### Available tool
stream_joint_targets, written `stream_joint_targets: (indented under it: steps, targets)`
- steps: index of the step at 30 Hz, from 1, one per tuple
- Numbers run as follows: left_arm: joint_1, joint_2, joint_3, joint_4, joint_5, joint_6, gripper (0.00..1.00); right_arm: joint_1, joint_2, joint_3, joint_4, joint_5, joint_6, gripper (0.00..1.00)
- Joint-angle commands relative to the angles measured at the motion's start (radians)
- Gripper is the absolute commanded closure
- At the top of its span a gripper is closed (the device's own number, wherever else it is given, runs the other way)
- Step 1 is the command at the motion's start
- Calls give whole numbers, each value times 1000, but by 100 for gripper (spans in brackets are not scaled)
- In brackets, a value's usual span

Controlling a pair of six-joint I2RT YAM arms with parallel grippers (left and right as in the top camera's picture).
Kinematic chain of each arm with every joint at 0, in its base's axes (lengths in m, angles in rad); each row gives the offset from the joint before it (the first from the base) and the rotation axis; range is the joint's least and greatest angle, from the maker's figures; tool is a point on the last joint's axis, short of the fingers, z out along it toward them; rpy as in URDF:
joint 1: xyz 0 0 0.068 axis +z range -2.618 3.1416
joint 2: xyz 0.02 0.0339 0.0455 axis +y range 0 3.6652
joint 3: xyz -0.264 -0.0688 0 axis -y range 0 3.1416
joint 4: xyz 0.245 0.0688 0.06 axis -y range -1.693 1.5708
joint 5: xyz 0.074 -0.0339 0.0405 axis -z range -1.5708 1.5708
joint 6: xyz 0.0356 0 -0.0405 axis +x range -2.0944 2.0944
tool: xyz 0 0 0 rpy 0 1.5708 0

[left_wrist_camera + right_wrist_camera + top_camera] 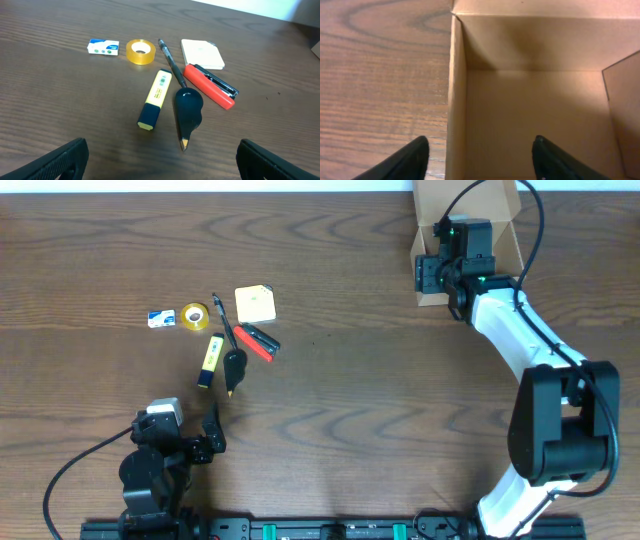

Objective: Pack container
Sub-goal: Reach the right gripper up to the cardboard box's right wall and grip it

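The container (440,200) is a tan cardboard box with its flap up, at the table's far right. My right gripper (480,155) hangs at the box's left wall (456,100) and straddles it. One finger (410,160) is outside over the table and the other inside; both are clear of the cardboard, so the gripper is open. The box floor shows bare. My left gripper (162,160) is open near the front left edge. It faces a yellow highlighter (155,99), a dark bulb-handled tool (187,112) and a red stapler (210,86).
Behind those items lie a roll of yellow tape (140,51), a white eraser (103,47) and a pale sticky-note pad (202,53). The right arm (520,330) reaches from the front right corner to the box.
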Motion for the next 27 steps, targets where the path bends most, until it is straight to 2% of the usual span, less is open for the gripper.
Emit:
stream_joint_targets:
  steps: [1,6,20,23,27]
  targets:
    - [-4,-6,-16,1,-1,-11,5,26,11,20,-6,24,-3,44]
    - [-4,-6,-16,1,-1,-11,5,44,13,20,-4,25,-3,69]
    - [-4,-6,-16,1,-1,-11,5,51,60,20,7,26,-3,72]
    - [-4,-6,-16,1,-1,-11,5,53,60,20,9,25,-3,99]
    - [-4,-6,-16,1,-1,-11,5,54,59,20,6,-34,24,99]
